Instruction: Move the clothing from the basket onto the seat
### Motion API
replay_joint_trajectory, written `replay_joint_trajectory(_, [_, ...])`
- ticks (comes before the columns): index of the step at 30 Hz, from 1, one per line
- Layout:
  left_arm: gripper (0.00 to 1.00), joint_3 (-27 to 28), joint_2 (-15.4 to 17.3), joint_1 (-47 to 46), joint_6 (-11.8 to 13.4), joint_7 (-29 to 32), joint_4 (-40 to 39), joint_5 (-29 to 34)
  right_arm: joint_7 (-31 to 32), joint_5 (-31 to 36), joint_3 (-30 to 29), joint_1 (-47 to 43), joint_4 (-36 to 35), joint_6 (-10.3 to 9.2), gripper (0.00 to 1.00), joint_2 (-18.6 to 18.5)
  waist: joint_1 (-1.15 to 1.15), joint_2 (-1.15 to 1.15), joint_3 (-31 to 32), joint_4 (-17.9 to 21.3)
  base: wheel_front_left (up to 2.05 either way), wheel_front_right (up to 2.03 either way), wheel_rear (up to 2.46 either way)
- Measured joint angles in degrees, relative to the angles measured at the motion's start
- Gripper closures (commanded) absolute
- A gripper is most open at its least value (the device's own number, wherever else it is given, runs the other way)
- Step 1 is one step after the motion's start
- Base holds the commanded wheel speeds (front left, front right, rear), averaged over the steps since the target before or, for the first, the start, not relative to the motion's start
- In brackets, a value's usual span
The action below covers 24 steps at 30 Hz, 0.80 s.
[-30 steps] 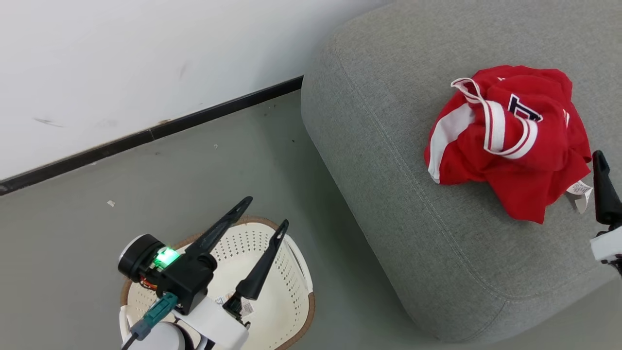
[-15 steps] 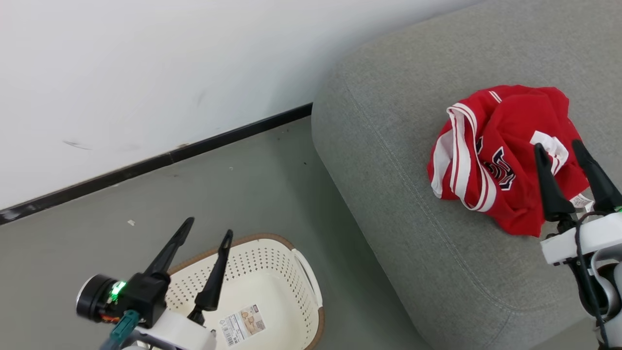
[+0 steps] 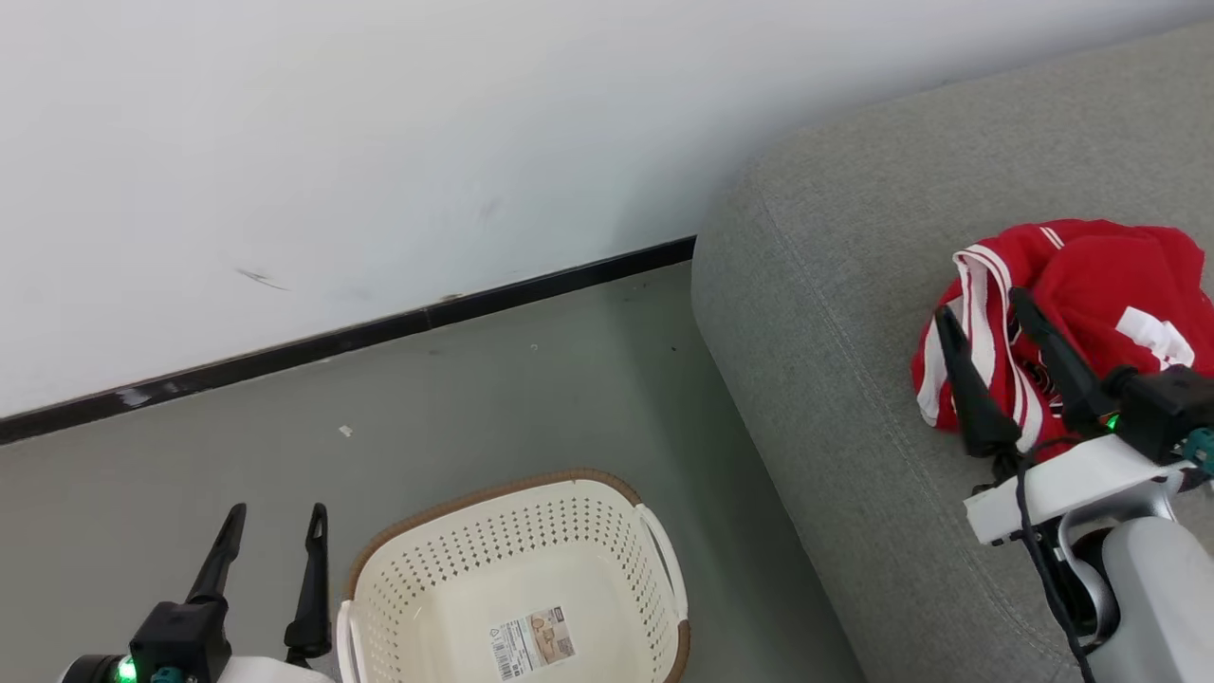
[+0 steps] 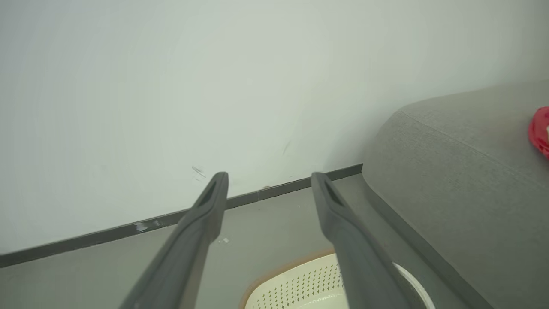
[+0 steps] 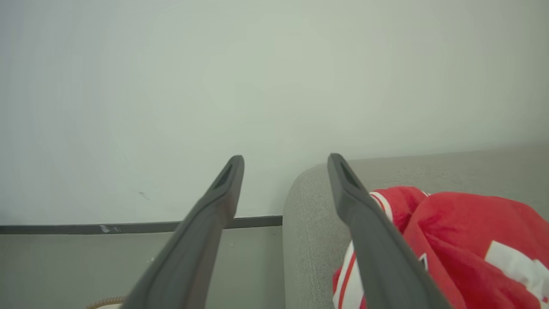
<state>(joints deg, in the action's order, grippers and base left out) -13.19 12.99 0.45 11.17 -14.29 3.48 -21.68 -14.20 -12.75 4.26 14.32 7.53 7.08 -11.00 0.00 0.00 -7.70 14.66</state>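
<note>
The red clothing (image 3: 1110,285) with white stripes lies bunched on the grey seat (image 3: 835,313) at the right; the right wrist view has the clothing (image 5: 454,231) on the seat (image 5: 309,206) too. My right gripper (image 3: 982,305) hangs open just in front of that heap, nothing between its fingers. The cream basket (image 3: 517,579) with a brown rim stands on the floor at the bottom, holding nothing but a paper label (image 3: 531,643). My left gripper (image 3: 275,512) is open to the left of the basket, over the floor. The left wrist view catches the basket rim (image 4: 291,279) and the seat (image 4: 463,180).
A white wall (image 3: 379,142) with a black skirting strip (image 3: 379,327) runs behind the grey floor (image 3: 474,398). The seat's rounded corner stands close to the basket's right side.
The head camera has swung, shifting the whole picture. My left gripper has come off the basket to its left. My right gripper now stands in front of the clothing, whose folds have changed.
</note>
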Motion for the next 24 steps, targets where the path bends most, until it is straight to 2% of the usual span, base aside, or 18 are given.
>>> replay_joint_trajectory(12, [0.00, 6.3, -1.7, 1.5, 3.4, 0.0, -1.3, 0.7, 0.0, 5.9, -1.3, -2.9, 0.5, 0.00, 0.00, 5.8, 0.00, 0.00, 2.6, -6.0, 0.00, 0.00, 0.00])
replay_joint_trajectory(24, [0.00, 7.0, -4.5, 3.3, 3.3, 0.0, -1.5, 1.2, 0.0, 9.3, -3.5, -8.6, -0.9, 0.00, 0.00, 7.8, 0.00, 0.00, 5.4, -11.3, 0.00, 0.00, 0.00])
